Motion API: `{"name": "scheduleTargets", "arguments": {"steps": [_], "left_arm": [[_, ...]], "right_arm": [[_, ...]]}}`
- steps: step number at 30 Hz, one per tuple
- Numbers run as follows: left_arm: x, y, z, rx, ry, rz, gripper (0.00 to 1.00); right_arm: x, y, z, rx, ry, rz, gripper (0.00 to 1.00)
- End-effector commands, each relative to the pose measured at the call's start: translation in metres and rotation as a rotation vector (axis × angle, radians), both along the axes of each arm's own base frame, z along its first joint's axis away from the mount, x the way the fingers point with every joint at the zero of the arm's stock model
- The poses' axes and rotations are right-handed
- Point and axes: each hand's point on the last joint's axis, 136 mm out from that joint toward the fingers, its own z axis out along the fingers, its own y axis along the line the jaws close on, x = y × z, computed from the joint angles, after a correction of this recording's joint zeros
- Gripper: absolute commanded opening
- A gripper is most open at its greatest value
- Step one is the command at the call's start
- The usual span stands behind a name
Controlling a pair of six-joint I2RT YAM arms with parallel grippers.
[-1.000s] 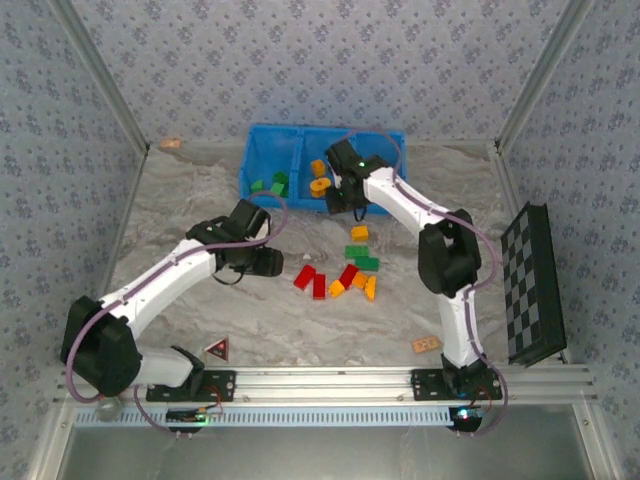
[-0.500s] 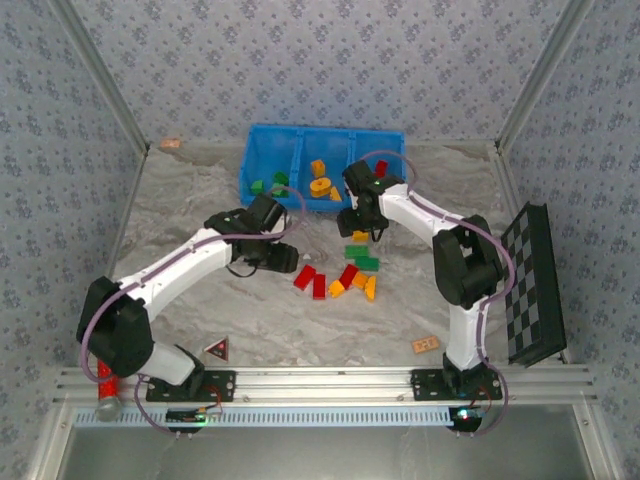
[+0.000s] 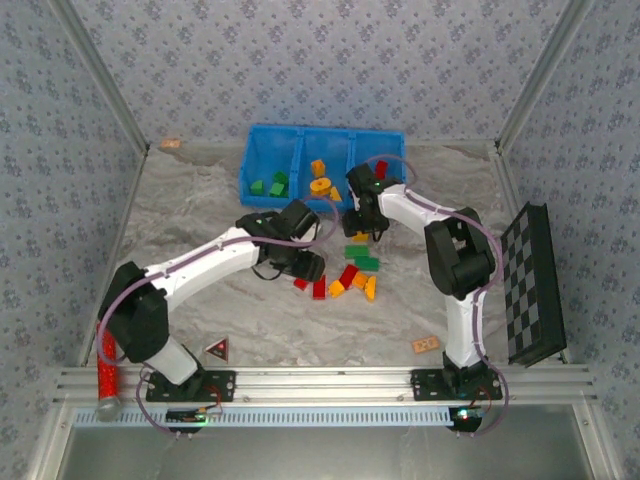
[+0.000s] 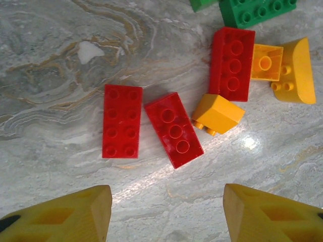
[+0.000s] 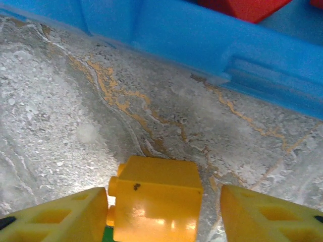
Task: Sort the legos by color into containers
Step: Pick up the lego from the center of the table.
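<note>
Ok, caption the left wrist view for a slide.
Open left gripper hovers over red, yellow and green legos on the table.

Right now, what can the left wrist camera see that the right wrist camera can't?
Left wrist's own: three red bricks and three orange bricks, all lying loose. Right wrist's own: the blue bin, a red brick inside it, and one orange brick between the tips of the open right pincer. Both: green lego, the marbled table and yellow fingers at the bottom.
</note>
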Motion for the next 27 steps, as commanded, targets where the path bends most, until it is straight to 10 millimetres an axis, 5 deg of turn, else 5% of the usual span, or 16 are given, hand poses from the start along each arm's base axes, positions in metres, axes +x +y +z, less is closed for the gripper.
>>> {"name": "scheduleTargets", "arguments": {"steps": [1, 14, 21, 27], "left_arm": [[0.000, -0.008, 0.006, -0.005, -0.004, -0.032, 0.60], [0.029, -0.039, 0.014, -0.035, -0.037, 0.004, 0.60], [0.040, -0.055, 0.009, -0.084, -0.038, 0.051, 0.60], [0.037, -0.056, 0.006, -0.110, -0.036, 0.059, 0.61]], "right_arm": [[-0.010, 0.001, -0.018, -0.006, 0.047, 0.019, 0.56], [-0.017, -0.012, -0.017, -0.007, 0.064, 0.011, 0.36], [-0.001, -0.020, 0.071, 0.034, -0.067, 0.019, 0.34], [0.031, -0.002, 0.136, 0.104, -0.217, 0.074, 0.34]]}}
